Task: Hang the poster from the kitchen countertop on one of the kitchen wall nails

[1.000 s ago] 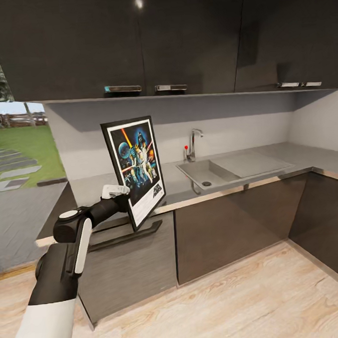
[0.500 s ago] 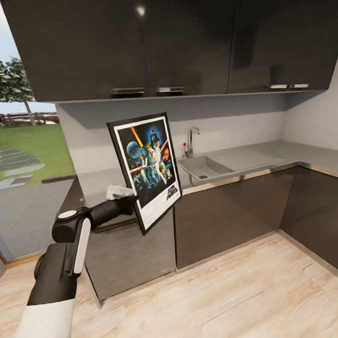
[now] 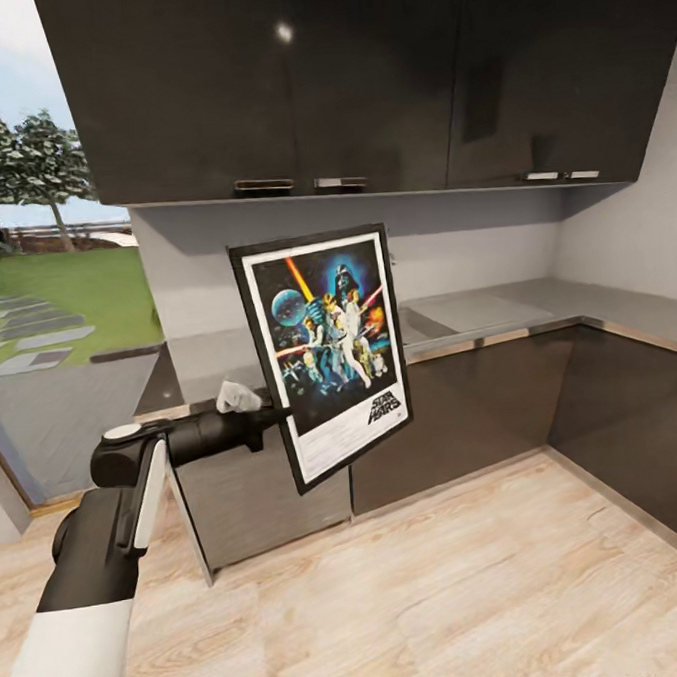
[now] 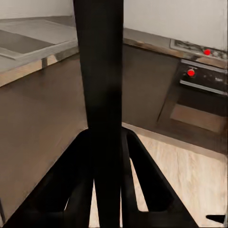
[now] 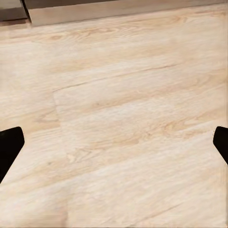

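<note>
The poster [image 3: 329,349], with its black frame, white border and blue Star Wars artwork, hangs upright in the air in front of the cabinets, tilted slightly. My left gripper [image 3: 273,420] is shut on its left frame edge. In the left wrist view that edge is a dark bar [image 4: 102,71] running up between the black fingers [image 4: 71,190]. The kitchen countertop [image 3: 507,308] lies behind the poster, which hides the tap. My right gripper [image 5: 114,145] is open over the wooden floor, and its fingertips [image 5: 9,147] show at the picture's sides.
Dark upper cabinets [image 3: 313,80] hang above the grey backsplash. The counter turns a corner at the right [image 3: 638,315]. A glass opening onto the garden [image 3: 45,296] is at the left. Light wooden floor [image 3: 443,573] lies in front. An oven with red knobs [image 4: 199,71] shows beyond the poster.
The whole view has shifted, so the camera has moved away from the counter. The poster, still held, now faces me more squarely and covers the tap.
</note>
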You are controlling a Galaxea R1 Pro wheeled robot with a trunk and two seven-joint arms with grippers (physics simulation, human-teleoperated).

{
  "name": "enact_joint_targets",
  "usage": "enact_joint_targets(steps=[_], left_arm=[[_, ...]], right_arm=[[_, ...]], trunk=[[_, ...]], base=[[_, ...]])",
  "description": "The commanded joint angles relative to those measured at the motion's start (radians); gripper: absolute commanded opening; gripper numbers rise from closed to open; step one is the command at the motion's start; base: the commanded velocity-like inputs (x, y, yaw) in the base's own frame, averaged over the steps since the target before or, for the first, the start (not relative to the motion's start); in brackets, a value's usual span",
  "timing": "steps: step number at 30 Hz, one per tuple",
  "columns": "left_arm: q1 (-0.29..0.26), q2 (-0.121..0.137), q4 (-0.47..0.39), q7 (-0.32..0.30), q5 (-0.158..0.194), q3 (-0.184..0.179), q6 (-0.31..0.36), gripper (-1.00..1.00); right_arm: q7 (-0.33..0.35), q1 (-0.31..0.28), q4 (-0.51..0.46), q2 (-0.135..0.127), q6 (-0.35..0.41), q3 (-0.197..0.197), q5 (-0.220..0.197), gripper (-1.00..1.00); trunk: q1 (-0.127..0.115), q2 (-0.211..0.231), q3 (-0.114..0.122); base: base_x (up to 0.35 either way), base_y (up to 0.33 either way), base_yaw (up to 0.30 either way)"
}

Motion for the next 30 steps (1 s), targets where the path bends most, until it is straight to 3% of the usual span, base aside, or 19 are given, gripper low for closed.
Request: enact_joint_targets(steps=[1,3,7,10,12,17,18,20,21,24,26,28,30], left_arm=[[0.000,0.006,0.015,-0.036,-0.003,0.001,0.004,-1.00],[0.000,0.010,0.033,-0.061,-0.004,0.001,0.002,-1.00],[0.004,0.015,0.082,-0.093,-0.005,0.001,-0.050,-1.00],[0.021,0.016,0.170,-0.129,-0.006,0.001,-0.187,-1.00],[0.035,0.017,0.243,-0.147,-0.007,0.001,-0.284,-1.00],[0.054,0.017,0.383,-0.159,-0.006,0.001,-0.454,-1.00],[0.058,0.017,0.446,-0.161,-0.006,0.001,-0.524,-1.00],[0.061,0.017,0.549,-0.163,-0.005,0.001,-0.630,-1.00],[0.063,0.017,0.634,-0.163,-0.005,0.001,-0.727,-1.00],[0.066,0.018,0.694,-0.164,-0.004,0.001,-0.831,-1.00],[0.100,0.027,0.692,-0.165,-0.002,0.002,-0.881,-1.00],[0.125,0.034,0.655,-0.165,-0.001,0.002,-0.892,-1.00],[0.172,0.042,0.547,-0.166,0.000,0.002,-0.891,-1.00]], right_arm=[[0.002,-0.002,-0.003,-0.004,-0.002,0.001,0.001,1.00],[0.009,-0.004,-0.005,-0.015,-0.001,0.002,0.001,1.00],[0.096,-0.009,-0.018,-0.042,0.001,0.003,0.001,1.00],[0.196,-0.010,-0.069,-0.052,0.021,0.004,0.001,1.00],[0.225,-0.011,-0.115,-0.055,0.065,0.004,0.001,1.00],[0.250,-0.009,-0.225,-0.057,0.165,0.006,0.000,1.00],[0.267,-0.006,-0.284,-0.057,0.205,0.006,0.000,1.00],[0.332,-0.002,-0.388,-0.058,0.274,0.005,0.000,1.00],[0.417,0.000,-0.479,-0.059,0.349,0.000,0.000,1.00],[0.517,0.002,-0.576,-0.062,0.432,-0.017,-0.001,1.00],[0.576,0.011,-0.656,-0.064,0.474,-0.048,-0.001,1.00],[0.592,0.016,-0.685,-0.064,0.485,-0.057,-0.001,1.00],[0.606,0.021,-0.711,-0.065,0.495,-0.066,-0.002,1.00]], trunk=[[0.000,-0.001,-0.001],[0.000,-0.001,-0.001],[0.000,-0.001,-0.001],[0.000,-0.001,-0.001],[0.000,-0.001,-0.001],[0.000,-0.001,-0.001],[0.000,-0.001,-0.001],[0.000,-0.001,-0.001],[0.000,-0.001,-0.001],[0.000,-0.001,-0.001],[0.000,-0.001,-0.001],[0.000,-0.001,-0.001],[0.000,-0.001,-0.001]], base=[[-0.075,0.000,0.000],[-0.054,0.000,0.000],[-0.022,0.000,0.000],[-0.008,0.000,0.000],[-0.003,0.000,0.000],[-0.001,0.000,0.000],[0.000,0.000,0.000],[0.000,0.000,0.000],[0.000,0.000,0.000],[0.000,0.000,0.000],[0.000,0.000,0.000],[0.000,0.000,0.000],[0.000,0.000,0.000]])
